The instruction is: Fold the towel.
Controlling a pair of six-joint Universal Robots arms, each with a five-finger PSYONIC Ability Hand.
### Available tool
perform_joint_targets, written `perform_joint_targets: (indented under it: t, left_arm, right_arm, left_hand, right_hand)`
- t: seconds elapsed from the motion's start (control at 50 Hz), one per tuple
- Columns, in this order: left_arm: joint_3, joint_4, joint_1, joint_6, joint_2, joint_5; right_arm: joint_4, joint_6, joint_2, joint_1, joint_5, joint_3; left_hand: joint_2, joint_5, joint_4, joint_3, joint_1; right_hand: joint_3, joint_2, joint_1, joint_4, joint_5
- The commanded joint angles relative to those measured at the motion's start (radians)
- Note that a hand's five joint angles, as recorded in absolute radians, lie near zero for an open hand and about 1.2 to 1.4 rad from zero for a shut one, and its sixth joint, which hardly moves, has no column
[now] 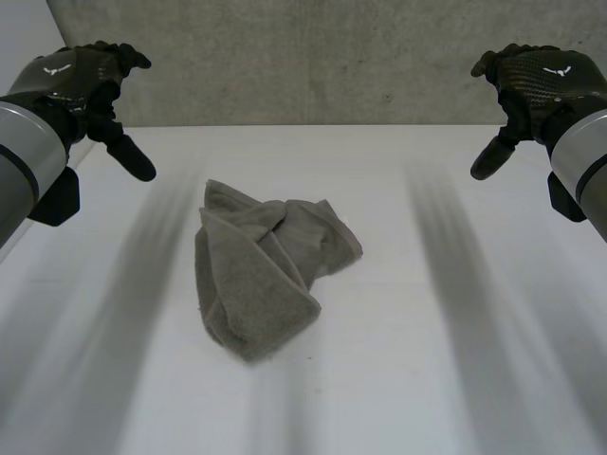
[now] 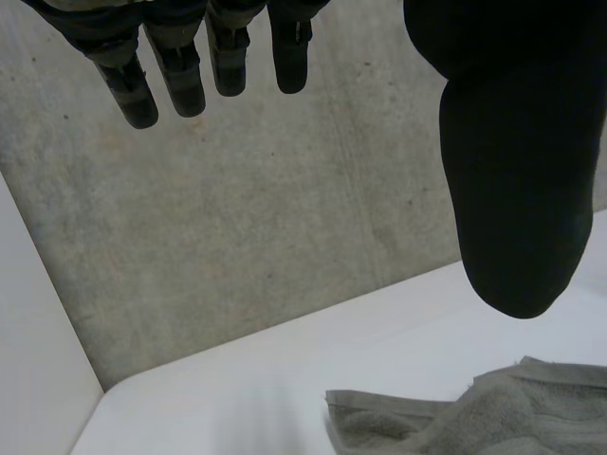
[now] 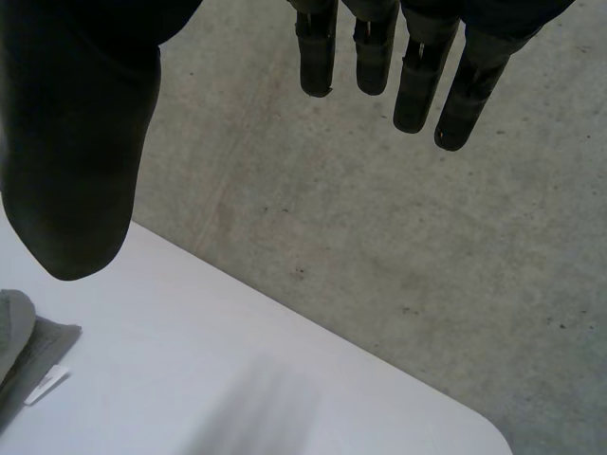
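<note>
Head view: grey-green towel lies bunched in loose, overlapping folds at the middle of the white table. Left hand and right hand hover well apart from it, fingers relaxed, thumbs spread, holding nothing.

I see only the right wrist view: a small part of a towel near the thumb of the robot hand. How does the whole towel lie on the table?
Observer: The towel lies crumpled in a heap near the middle of the table, not spread flat.
Operator: Is the left robot hand touching it?
Observer: No. The left robot hand is raised at the far left, open and holding nothing.
Operator: And how does my right robot hand stand to the towel?
Observer: The right robot hand is raised at the far right, well apart from the towel, mirroring the left one.
</note>
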Motion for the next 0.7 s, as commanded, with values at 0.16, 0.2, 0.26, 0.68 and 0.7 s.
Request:
perform_joint_targets:
  t: [0.16,0.2,0.26,0.68,0.7]
  left_arm:
    - [-0.01,0.003,0.003,0.007,0.016,0.0]
    - [-0.01,0.008,0.003,0.007,0.009,0.001]
    - [-0.01,0.02,0.006,0.01,-0.001,0.005]
    - [0.045,0.185,0.035,0.343,-0.485,0.129]
    - [0.041,0.217,0.035,0.355,-0.509,0.13]
  right_arm:
    - [0.0,-0.012,0.003,0.003,-0.012,-0.011]
    - [0.002,-0.022,0.013,0.003,-0.02,-0.019]
    - [0.003,-0.073,0.046,0.012,-0.084,-0.031]
    - [0.0,-0.443,0.652,0.212,-0.463,-0.445]
    - [0.0,-0.443,0.652,0.212,-0.463,-0.445]
  left_hand:
    - [0.008,-0.027,0.009,0.008,0.005]
    - [0.008,-0.027,0.009,0.008,0.005]
    - [0.008,-0.027,0.009,0.008,0.005]
    - [0.008,-0.027,0.009,0.008,0.005]
    - [0.015,-0.02,0.015,0.014,0.011]
  right_hand:
    - [-0.064,-0.069,-0.06,-0.084,-0.061]
    - [-0.064,-0.069,-0.06,-0.084,-0.061]
    - [-0.064,-0.069,-0.06,-0.084,-0.061]
    - [-0.064,-0.069,-0.06,-0.084,-0.061]
    - [-0.064,-0.069,-0.06,-0.084,-0.061]
